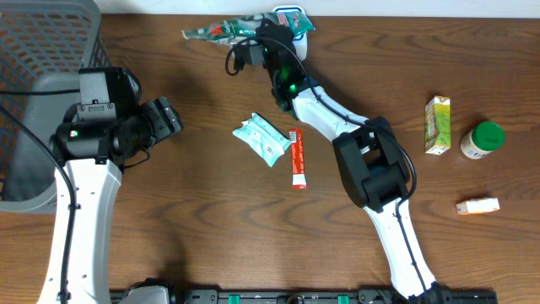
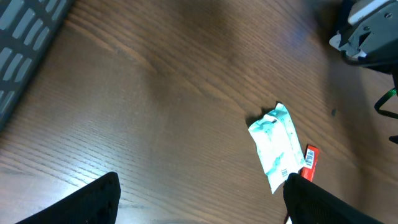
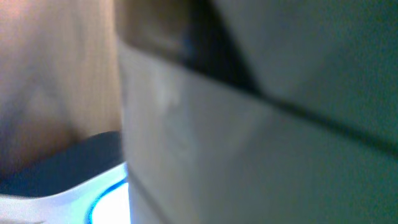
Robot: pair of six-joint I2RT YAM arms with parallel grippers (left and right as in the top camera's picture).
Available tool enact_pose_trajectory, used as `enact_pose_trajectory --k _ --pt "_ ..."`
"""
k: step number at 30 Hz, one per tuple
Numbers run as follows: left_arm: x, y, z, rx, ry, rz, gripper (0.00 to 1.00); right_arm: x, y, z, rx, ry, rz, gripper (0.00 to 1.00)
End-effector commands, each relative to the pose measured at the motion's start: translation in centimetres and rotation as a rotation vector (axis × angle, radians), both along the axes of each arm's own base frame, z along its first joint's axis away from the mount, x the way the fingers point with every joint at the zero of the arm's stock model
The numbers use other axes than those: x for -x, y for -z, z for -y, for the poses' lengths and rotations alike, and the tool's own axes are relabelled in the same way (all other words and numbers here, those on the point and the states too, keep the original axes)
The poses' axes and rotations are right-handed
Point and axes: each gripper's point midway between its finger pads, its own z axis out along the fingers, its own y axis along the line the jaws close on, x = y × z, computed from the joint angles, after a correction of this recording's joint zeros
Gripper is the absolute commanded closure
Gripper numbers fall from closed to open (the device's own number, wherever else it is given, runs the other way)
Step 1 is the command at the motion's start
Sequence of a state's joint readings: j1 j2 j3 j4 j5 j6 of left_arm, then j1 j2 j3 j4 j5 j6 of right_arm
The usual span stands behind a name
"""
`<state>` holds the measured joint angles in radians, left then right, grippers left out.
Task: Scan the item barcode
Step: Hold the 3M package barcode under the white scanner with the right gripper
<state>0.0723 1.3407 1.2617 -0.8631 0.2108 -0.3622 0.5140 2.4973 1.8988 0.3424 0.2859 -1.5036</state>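
Right hand (image 1: 250,44) pressed together at 12 o'clock, at end of green foil packet (image 1: 211,32) beside white-teal scanner (image 1: 293,19), likely for barcode presentation; grip unconfirmed. Left hand (image 1: 169,118) spread at 9 o'clock, clear of scan zone.

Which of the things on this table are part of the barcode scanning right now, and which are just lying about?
In the job, as far as I can tell:
- scanner
- green packet beside it

Lying about, untouched:
- wipes pack
- red stick
- carton
- jar
- small box
- basket
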Motion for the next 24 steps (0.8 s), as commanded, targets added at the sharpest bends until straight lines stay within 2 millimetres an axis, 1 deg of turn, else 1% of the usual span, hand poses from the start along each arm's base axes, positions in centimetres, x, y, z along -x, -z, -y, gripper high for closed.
enact_pose_trajectory --k 1,3,7,10,13,14,15,18,21,22,24 --pt "-0.1 0.0 -0.1 0.0 0.004 -0.001 0.15 -0.8 -0.1 1.3 -0.146 0.057 -0.028 0.99" --pt "-0.1 0.0 -0.1 -0.001 0.005 -0.001 0.15 -0.9 -0.5 1.3 -0.227 0.078 -0.03 0.99" --pt "-0.1 0.0 -0.1 0.0 0.004 -0.001 0.15 -1.0 -1.0 1.3 -0.294 0.089 -0.023 0.99" --pt "-0.1 0.0 -0.1 -0.001 0.005 0.0 0.15 -1.1 -2.1 1.5 -0.342 0.099 -0.011 0.99" --pt "-0.1 0.0 -0.1 0.0 0.004 -0.001 0.15 -1.0 -5.2 2.0 -0.433 0.118 0.012 0.99" --pt "-0.1 0.0 -0.1 -0.001 0.005 -0.001 0.15 -0.8 -7.6 2.4 -0.506 0.139 0.023 0.99" --pt "-0.1 0.0 -0.1 0.0 0.004 0.0 0.15 -0.5 -8.9 2.7 -0.537 0.148 0.016 0.99" --pt "-0.1 0.0 -0.1 0.0 0.004 -0.001 0.15 1.4 -12.6 3.6 -0.619 0.186 -0.058 0.99" --pt "-0.1 0.0 -0.1 -0.001 0.005 -0.001 0.15 4.4 -16.0 5.1 -0.706 0.243 -0.163 0.99" --pt "-0.1 0.0 -0.1 0.0 0.004 -0.001 0.15 5.6 -16.9 5.9 -0.749 0.276 -0.204 0.99" --pt "-0.1 0.0 -0.1 0.0 0.004 0.0 0.15 8.1 -17.8 7.4 -0.826 0.344 -0.3 0.99"
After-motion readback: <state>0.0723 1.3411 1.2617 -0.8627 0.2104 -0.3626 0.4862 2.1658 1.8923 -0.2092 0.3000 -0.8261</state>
